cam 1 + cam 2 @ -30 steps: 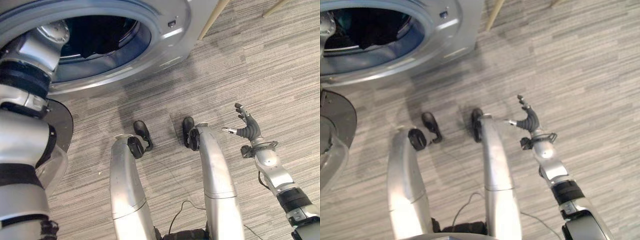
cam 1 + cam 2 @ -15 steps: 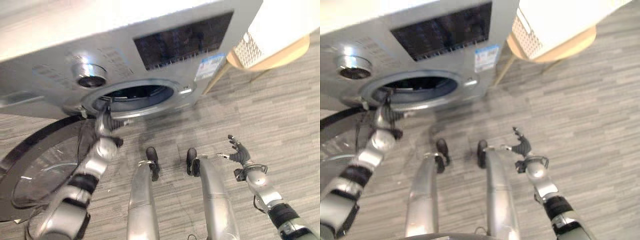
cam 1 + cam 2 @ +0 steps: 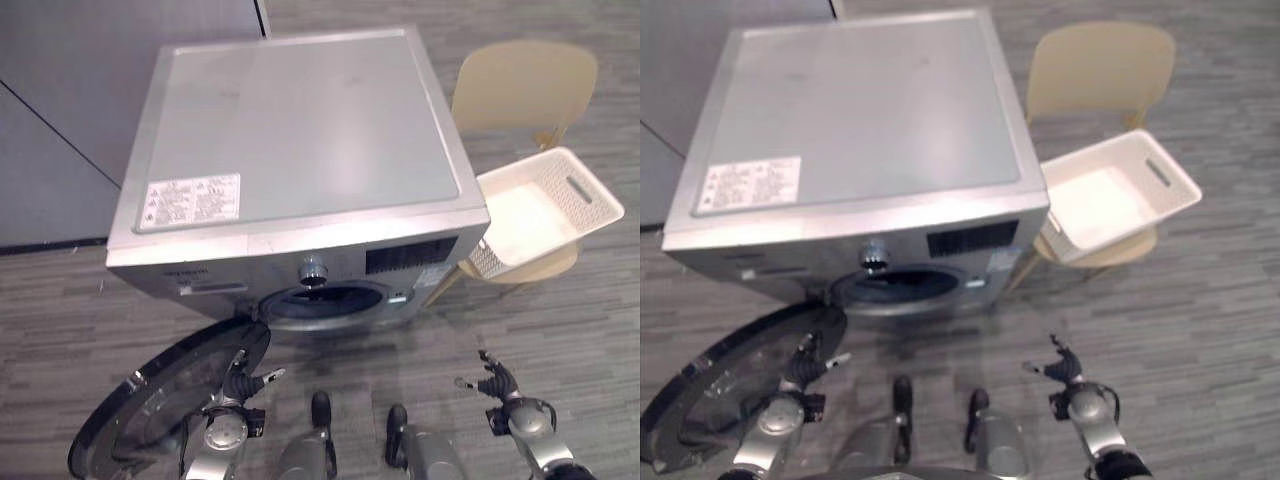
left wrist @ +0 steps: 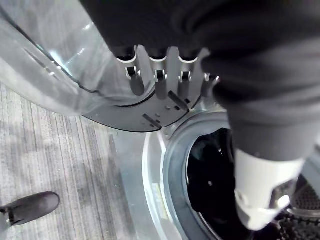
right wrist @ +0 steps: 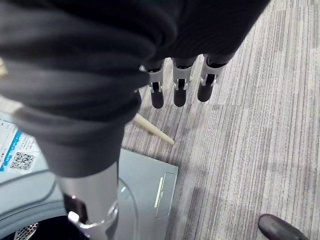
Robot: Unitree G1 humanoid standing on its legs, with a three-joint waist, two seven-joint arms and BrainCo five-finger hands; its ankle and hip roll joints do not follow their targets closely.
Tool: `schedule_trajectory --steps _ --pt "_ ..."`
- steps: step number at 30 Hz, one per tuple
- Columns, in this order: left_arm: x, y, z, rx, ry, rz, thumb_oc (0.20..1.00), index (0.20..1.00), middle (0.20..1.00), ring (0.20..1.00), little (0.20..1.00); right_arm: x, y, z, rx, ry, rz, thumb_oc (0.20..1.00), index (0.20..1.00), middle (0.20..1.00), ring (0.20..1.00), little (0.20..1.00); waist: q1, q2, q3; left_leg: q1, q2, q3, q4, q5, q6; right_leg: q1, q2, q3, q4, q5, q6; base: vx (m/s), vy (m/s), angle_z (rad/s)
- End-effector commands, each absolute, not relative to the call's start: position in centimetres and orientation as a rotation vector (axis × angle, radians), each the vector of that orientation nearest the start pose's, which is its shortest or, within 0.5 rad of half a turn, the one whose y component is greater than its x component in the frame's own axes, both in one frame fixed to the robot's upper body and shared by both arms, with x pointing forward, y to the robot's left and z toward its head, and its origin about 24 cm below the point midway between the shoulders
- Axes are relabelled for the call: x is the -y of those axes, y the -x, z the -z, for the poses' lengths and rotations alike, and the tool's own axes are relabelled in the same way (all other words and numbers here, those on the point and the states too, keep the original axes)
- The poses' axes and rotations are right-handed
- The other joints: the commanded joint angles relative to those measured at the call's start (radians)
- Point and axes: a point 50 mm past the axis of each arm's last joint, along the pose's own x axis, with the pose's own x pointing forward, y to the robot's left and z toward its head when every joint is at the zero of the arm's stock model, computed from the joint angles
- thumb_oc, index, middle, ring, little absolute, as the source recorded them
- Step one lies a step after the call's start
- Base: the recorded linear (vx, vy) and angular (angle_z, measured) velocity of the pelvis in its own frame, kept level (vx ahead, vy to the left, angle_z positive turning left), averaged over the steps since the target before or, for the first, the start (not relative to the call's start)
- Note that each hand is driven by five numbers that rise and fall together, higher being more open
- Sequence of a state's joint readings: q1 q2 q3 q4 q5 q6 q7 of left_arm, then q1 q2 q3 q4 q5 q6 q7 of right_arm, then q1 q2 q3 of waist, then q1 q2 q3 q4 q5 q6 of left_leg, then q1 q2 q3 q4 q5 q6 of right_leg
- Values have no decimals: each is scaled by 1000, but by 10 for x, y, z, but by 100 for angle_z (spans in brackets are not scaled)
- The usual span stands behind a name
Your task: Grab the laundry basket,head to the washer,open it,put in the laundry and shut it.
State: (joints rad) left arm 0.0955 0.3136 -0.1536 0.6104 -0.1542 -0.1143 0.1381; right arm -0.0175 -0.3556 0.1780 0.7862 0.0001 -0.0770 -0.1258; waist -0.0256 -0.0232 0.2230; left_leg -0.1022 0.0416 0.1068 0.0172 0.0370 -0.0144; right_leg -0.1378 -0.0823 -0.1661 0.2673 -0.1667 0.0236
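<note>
The washer [image 3: 300, 180] stands open, its door [image 3: 165, 400] swung left. The basket [image 3: 545, 210] rests on the chair at right, seemingly empty. Both the left hand [image 3: 245, 383] and the right hand [image 3: 492, 380] are spread, holding nothing. I judge shutting the door comes next.

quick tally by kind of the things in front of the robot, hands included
washer: 1
washer door, swung open: 1
laundry basket, white, on the chair: 1
chair, beige: 1
robot hands, left hand and right hand, both open and holding nothing: 2
Total: 6
</note>
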Motion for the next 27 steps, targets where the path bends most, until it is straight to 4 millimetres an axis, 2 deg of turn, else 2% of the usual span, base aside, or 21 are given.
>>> schedule_trajectory --steps 1,3,4,5,6,7,8,11,12,13,15,16,18,19,20,21,22,23,24,25,27 --pt "-239 -176 88 -588 -238 -155 1000 1000 1000 1000 1000 249 -184 98 -694 471 74 1000 1000 1000 1000 1000 6 -23 -33 60 -36 11 4 -122 8 54 -28 41 -267 172 111 -24 245 -35" --pt "-241 -178 88 -588 -254 -159 1000 1000 1000 1000 1000 247 -183 100 -704 481 68 1000 1000 1000 1000 1000 5 -22 -24 61 -37 16 -24 -101 13 22 -30 51 -231 185 123 -144 157 -35" --pt "-245 -183 86 -586 -281 -157 1000 1000 1000 1000 1000 245 -182 103 -716 479 61 1000 1000 1000 1000 1000 2 -14 -10 41 -26 8 -37 -67 20 -22 -6 78 -138 148 132 -157 78 -27" --pt "-245 -183 86 -585 -282 -157 1000 1000 1000 1000 1000 245 -182 103 -716 479 61 1000 1000 1000 1000 1000 3 -15 -11 39 -27 9 -37 -67 20 -26 -6 79 -133 145 132 -299 121 -13" --pt "-247 -188 82 -567 -295 -161 1000 1000 1000 1000 1000 242 -181 104 -714 466 59 1000 1000 1000 1000 1000 2 -4 1 19 -12 10 -34 -39 24 -38 22 97 -10 101 131 -225 55 1" --pt "-249 -190 80 -559 -313 -158 1000 1000 1000 1000 1000 238 -176 108 -734 450 52 1000 1000 1000 1000 1000 7 2 -13 22 -10 11 -67 -18 22 -3 39 93 43 57 119 -277 52 8" --pt "-249 -192 79 -556 -323 -151 1000 1000 1000 1000 1000 237 -173 110 -743 442 48 1000 1000 1000 1000 1000 11 -2 -20 25 -15 8 -81 -11 20 22 45 91 77 46 116 -181 -18 20" --pt "-248 -195 76 -542 -340 -136 1000 1000 1000 1000 1000 236 -169 112 -751 424 60 1000 1000 1000 1000 1000 28 -19 -42 1 -28 -4 -78 4 16 101 65 108 33 16 104 -109 -62 29" --pt "-248 -194 76 -539 -338 -135 1000 1000 1000 1000 1000 236 -166 114 -762 417 60 1000 1000 1000 1000 1000 38 -30 -52 -15 -34 -8 -74 7 14 139 70 117 -17 -10 93 -253 -130 43" --pt "-248 -196 73 -519 -342 -137 1000 1000 1000 1000 1000 235 -163 118 -784 412 60 1000 1000 1000 1000 1000 68 -41 -52 -86 -32 -11 -53 53 -2 175 75 121 -140 -40 62 -373 -174 26" --pt "-247 -201 68 -495 -343 -138 1000 1000 1000 1000 1000 239 -168 115 -777 408 82 1000 1000 1000 1000 1000 83 -24 -42 -164 -19 -27 -64 134 -53 149 111 131 -179 -53 33 -338 -149 23" --pt "-247 -201 68 -495 -342 -138 1000 1000 1000 1000 1000 239 -168 115 -777 408 82 1000 1000 1000 1000 1000 81 -24 -44 -166 -19 -29 -64 135 -53 147 111 130 -179 -52 32 -250 -104 60" --pt "-243 -205 63 -464 -322 -129 1000 1000 1000 1000 1000 246 -170 111 -761 410 110 1000 1000 1000 1000 1000 93 3 -17 -215 -17 -63 -90 196 -99 126 130 103 -194 -48 17 -371 -70 58" --pt "-239 -207 60 -446 -308 -109 1000 1000 1000 1000 1000 251 -171 109 -756 417 122 1000 1000 1000 1000 1000 91 11 12 -230 -32 -80 -73 175 -95 97 118 68 -188 -28 16 -380 -32 59" --pt "-239 -207 60 -446 -308 -109 1000 1000 1000 1000 1000 251 -171 109 -756 417 122 1000 1000 1000 1000 1000 91 13 10 -234 -30 -81 -72 175 -96 94 120 67 -189 -26 16 -391 -28 91" --pt "-237 -208 58 -441 -309 -96 1000 1000 1000 1000 1000 254 -168 110 -767 422 131 1000 1000 1000 1000 1000 80 11 13 -229 -31 -80 -23 139 -77 76 101 39 -195 -5 23 -297 29 108" --pt "-235 -209 55 -420 -322 -73 1000 1000 1000 1000 1000 255 -164 112 -779 421 136 1000 1000 1000 1000 1000 65 -4 12 -211 -40 -90 74 66 -52 60 62 8 -205 24 24 -296 29 88" --pt "-235 -209 55 -420 -322 -72 1000 1000 1000 1000 1000 255 -164 112 -779 421 137 1000 1000 1000 1000 1000 64 -3 11 -214 -39 -91 75 67 -52 58 63 7 -207 26 24 -229 59 71" --pt "-234 -209 54 -417 -328 -58 1000 1000 1000 1000 1000 255 -164 112 -778 419 134 1000 1000 1000 1000 1000 56 -14 6 -195 -51 -102 106 17 -45 53 44 -1 -215 43 25 -116 87 76" --pt "-232 -213 50 -391 -337 -50 1000 1000 1000 1000 1000 255 -164 112 -778 416 133 1000 1000 1000 1000 1000 34 -24 -7 -117 -49 -96 119 -63 -40 53 23 -9 -241 61 30 -116 87 68" --pt "-227 -218 42 -349 -344 -37 1000 1000 1000 1000 1000 255 -163 113 -781 409 136 1000 1000 1000 1000 1000 19 -15 -33 -70 -32 -77 72 -63 -31 57 27 -20 -267 73 40 -7 129 34"
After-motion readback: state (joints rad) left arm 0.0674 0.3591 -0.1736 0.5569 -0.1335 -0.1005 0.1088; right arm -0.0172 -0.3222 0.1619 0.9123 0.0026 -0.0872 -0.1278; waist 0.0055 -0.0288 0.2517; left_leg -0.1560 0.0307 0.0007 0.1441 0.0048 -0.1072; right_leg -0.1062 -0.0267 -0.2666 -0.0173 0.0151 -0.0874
